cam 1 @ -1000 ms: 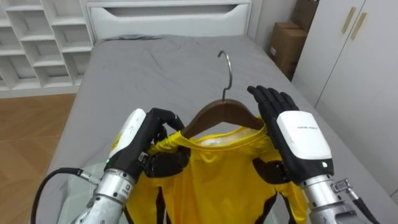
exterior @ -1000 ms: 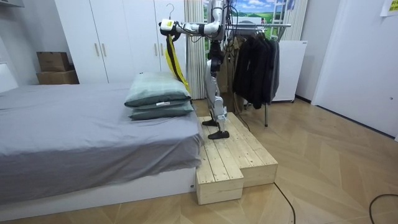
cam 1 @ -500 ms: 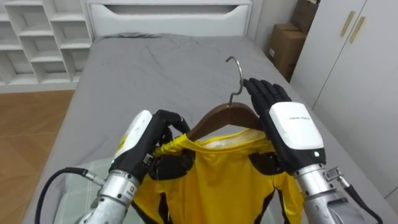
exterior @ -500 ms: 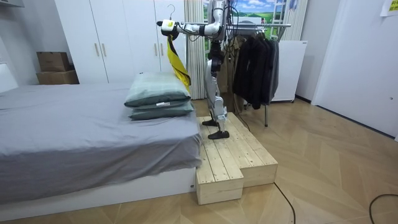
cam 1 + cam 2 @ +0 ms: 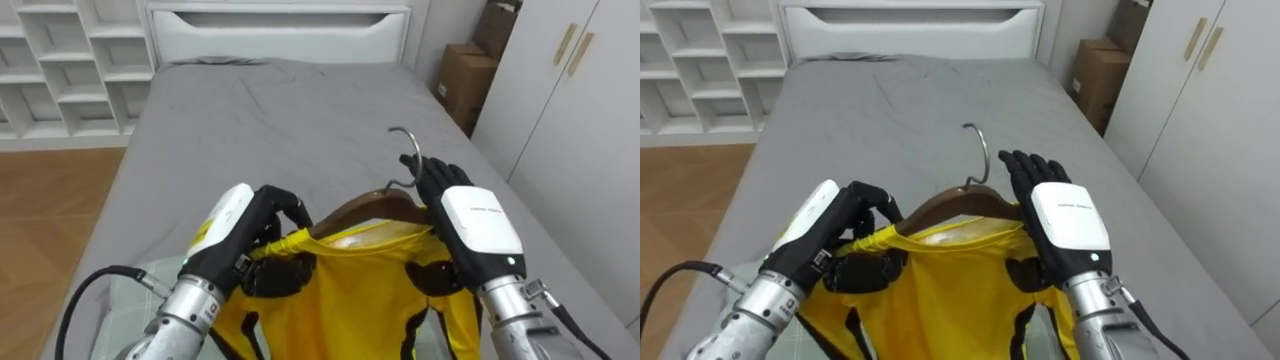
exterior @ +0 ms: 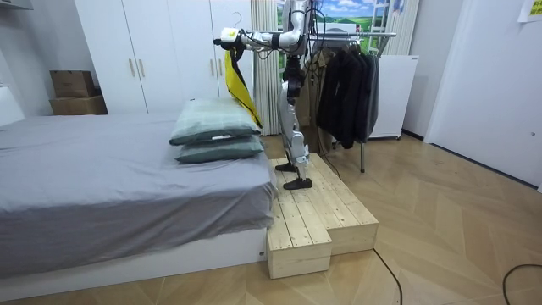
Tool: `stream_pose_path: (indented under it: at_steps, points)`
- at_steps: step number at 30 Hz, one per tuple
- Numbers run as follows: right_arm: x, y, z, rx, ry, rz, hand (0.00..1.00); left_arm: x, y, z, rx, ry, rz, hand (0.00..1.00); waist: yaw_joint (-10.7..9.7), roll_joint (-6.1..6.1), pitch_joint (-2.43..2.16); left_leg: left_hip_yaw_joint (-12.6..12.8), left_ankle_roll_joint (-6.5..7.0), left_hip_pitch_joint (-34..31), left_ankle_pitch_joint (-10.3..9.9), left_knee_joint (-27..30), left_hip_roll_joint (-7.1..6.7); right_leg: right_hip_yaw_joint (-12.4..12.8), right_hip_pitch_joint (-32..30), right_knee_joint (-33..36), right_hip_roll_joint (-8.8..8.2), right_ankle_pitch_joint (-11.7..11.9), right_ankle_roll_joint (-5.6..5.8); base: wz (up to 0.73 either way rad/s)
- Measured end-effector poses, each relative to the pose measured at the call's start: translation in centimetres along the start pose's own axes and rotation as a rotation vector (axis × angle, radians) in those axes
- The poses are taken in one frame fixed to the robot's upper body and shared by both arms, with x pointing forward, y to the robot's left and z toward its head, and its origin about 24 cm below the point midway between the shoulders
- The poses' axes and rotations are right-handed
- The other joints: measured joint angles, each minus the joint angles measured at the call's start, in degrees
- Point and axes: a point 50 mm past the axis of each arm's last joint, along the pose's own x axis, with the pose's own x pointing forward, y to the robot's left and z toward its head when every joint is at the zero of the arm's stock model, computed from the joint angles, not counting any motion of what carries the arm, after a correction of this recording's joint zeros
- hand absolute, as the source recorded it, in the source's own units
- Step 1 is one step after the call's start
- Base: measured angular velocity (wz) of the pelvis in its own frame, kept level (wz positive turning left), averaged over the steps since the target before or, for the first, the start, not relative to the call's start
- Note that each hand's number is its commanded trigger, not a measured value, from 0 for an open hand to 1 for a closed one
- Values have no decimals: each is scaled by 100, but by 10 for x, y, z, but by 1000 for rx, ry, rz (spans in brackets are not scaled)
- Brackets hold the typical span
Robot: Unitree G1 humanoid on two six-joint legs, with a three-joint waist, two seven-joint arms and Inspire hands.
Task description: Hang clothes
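Shirt (image 5: 350, 290), bright yellow with dark trim, is draped on a brown wooden hanger (image 5: 365, 208) and held up in the air over the bed's (image 5: 250, 110) near end, above the stacked pillows (image 6: 216, 127). The left hand (image 5: 250, 225) has its fingers curled tight round the bunched collar at the hanger's left shoulder. The right hand (image 5: 475, 225) lays its fingers nearly straight and close together against the hanger's right shoulder, just beside the metal hook (image 5: 408, 150), with its thumb against the cloth below. The hook leans to the right, not upright, so I judge the hanger could swing or twist out from under those flat fingers. The bunched collar could also slide off the left shoulder if the pull there grows. In the room view the robot stands on a wooden platform (image 6: 322, 212) facing the bed. The rail (image 6: 364, 34) with its dark clothes (image 6: 347, 85) is behind it, so a turn is needed. The tilted hook may miss the rail or snag on those clothes. Faint print on the back of the right hand is too small to make out, and no other writing can be read.
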Motion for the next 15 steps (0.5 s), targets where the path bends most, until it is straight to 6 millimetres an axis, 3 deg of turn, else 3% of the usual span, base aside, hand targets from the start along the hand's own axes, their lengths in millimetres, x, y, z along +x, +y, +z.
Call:
stream_pose_path:
  at_steps: [6,8,9,10,11,12,15]
  points:
    - [-6,10,-17,19,87,52,0,-1,3,5,63,-15,-21,100,-11,34,-22,-117,0,-77,0,55,-4,-100,5,-7,-18,0,-1,10]
    - [-7,12,-19,19,99,69,0,-1,4,5,81,-18,-24,100,-14,69,-48,-125,0,-80,1,63,-4,-131,10,-5,-22,0,-1,0]
    - [-7,13,-19,19,102,72,4,-1,4,6,84,-20,-24,100,-12,76,-57,-127,0,-77,1,63,-4,-132,13,-2,-23,0,-1,0]
    - [-8,14,-21,28,113,78,33,-1,4,6,86,-22,-27,100,-18,82,-69,-130,1,-65,1,63,-5,-132,23,1,-24,0,-1,0]
    - [-8,16,-23,40,127,82,50,-1,4,6,86,-22,-30,100,-25,83,-80,-130,1,-60,2,64,-5,-133,30,1,-26,0,-1,0]
    - [-9,16,-25,47,135,85,100,-1,4,6,87,-22,-31,100,-24,80,-82,-130,1,-60,2,65,-5,-135,32,1,-27,0,-1,0]
    - [-11,20,-29,53,159,102,100,-2,3,5,90,-20,-44,100,-22,70,-87,-131,1,-60,3,67,-8,-137,32,1,-33,0,0,0]
